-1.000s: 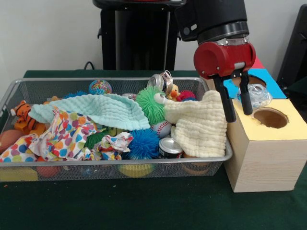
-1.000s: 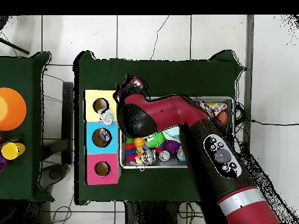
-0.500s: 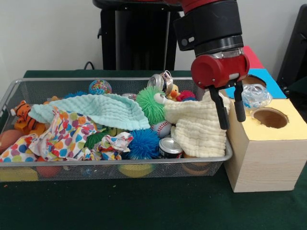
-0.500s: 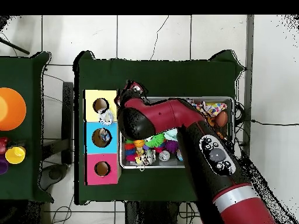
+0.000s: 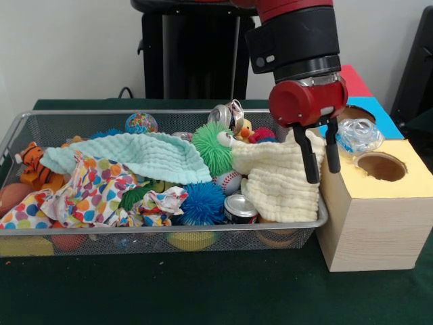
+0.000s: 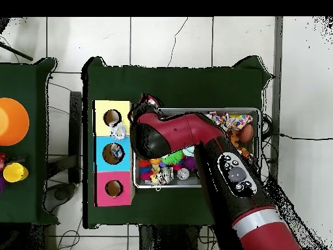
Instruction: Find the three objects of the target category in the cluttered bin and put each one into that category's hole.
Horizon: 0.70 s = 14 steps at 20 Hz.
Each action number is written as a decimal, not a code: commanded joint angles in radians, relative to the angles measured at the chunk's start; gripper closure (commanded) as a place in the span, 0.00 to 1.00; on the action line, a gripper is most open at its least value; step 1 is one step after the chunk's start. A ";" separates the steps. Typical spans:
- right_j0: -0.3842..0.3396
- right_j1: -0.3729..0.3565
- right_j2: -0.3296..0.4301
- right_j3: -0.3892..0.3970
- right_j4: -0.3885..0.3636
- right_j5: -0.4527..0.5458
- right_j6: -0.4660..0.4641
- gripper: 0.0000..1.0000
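You've got a dark green counter (image 5: 203,291), a second green-covered counter (image 6: 26,163) on the overhead view's left holding an orange round object (image 6: 12,121) and a yellow cup (image 6: 13,172), tiled floor (image 6: 195,39).

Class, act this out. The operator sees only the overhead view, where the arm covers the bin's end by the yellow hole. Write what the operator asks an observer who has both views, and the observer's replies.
Operator: From above I can't tell the gripper's state. Is it holding anything?
Observer: No. In the front view the gripper hangs open, with nothing between its fingers.
Operator: What is around it that the arm hides from me?
Observer: Its tips show against a cream cloth draped over the end of the bin, beside the yellow-topped box.
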 commanded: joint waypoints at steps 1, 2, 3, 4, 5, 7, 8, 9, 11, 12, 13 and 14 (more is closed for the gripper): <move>0.015 -0.001 -0.059 0.061 -0.053 -0.015 0.118 0.00; 0.017 0.002 -0.063 0.060 -0.055 -0.022 0.120 0.00; 0.016 0.001 -0.063 0.061 -0.057 -0.024 0.117 0.00; 0.020 -0.001 -0.069 0.062 -0.061 -0.027 0.118 0.00; 0.023 -0.004 -0.074 0.064 -0.065 -0.030 0.117 0.00; 0.033 -0.010 -0.090 0.065 -0.075 -0.036 0.117 0.00; 0.042 -0.014 -0.102 0.065 -0.084 -0.041 0.118 0.00; 0.048 -0.016 -0.109 0.066 -0.086 -0.045 0.122 0.00; 0.062 -0.018 -0.124 0.066 -0.086 -0.052 0.135 0.00; 0.071 -0.021 -0.136 0.068 -0.088 -0.058 0.142 0.00; 0.077 -0.022 -0.142 0.068 -0.087 -0.060 0.147 0.00; 0.082 -0.020 -0.147 0.067 -0.087 -0.064 0.150 0.00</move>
